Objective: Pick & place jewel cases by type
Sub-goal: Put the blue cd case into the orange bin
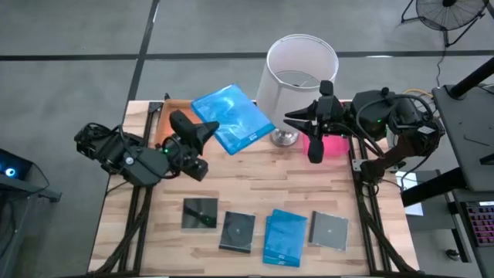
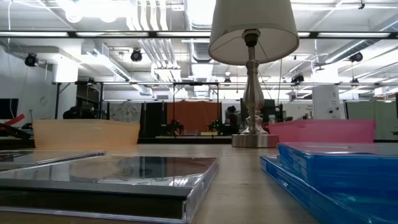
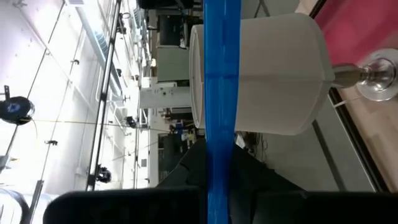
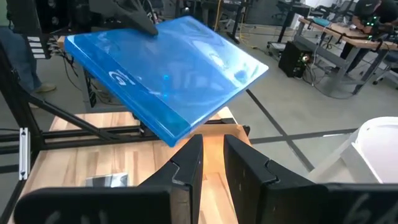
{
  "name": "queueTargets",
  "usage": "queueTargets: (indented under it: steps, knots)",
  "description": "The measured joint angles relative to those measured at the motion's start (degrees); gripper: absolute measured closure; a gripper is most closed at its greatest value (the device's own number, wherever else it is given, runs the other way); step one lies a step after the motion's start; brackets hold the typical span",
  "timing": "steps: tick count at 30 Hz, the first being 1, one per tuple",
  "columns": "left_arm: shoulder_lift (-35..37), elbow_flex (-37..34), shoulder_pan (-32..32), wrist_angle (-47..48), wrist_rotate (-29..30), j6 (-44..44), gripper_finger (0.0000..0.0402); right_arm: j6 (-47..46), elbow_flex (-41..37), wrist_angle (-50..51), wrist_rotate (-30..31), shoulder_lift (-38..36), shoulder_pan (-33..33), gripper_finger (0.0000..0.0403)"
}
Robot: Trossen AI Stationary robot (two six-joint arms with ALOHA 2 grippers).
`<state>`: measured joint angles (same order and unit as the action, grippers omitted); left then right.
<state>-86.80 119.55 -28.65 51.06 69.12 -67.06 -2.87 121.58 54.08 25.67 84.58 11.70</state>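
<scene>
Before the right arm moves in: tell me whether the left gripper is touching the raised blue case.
Touching. In the left wrist view the left gripper fingers are shut on the blue case, seen edge-on between them.

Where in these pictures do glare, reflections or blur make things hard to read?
Low view: ceiling lights mirror in the nearest grey case, and the blue case is blurred at the near edge. Left wrist view: the ceiling and its lights are washed out. Right wrist view: sheen on the held blue case.

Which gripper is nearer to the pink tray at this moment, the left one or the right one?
Right. The right gripper hangs directly beside the pink tray, near the lamp. The left gripper is across the table, holding a blue case.
</scene>
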Motion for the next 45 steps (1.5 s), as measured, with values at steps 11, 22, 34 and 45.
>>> queueTargets:
  steps: [11,22,34,45]
  knots:
    - [5.82,-0.02,0.06,-0.03,8.34,18.77,0.0396,0.06,-0.77,0.17,-0.02,0.0,-0.02,0.0351]
    - [13.48,-1.68,6.9,2.07,16.27,42.76,0.0396,-2.2,-2.55,0.04,-0.13,0.02,-0.37,0.0359]
    - [17.55,-1.7,14.72,23.95,5.61,77.54,0.0396,-3.33,-2.58,0.09,-0.13,0.02,-0.39,0.036]
    - [16.6,-1.84,29.9,38.29,-15.55,98.54,0.0396,-4.3,-2.68,0.09,-0.13,0.02,-0.91,0.036]
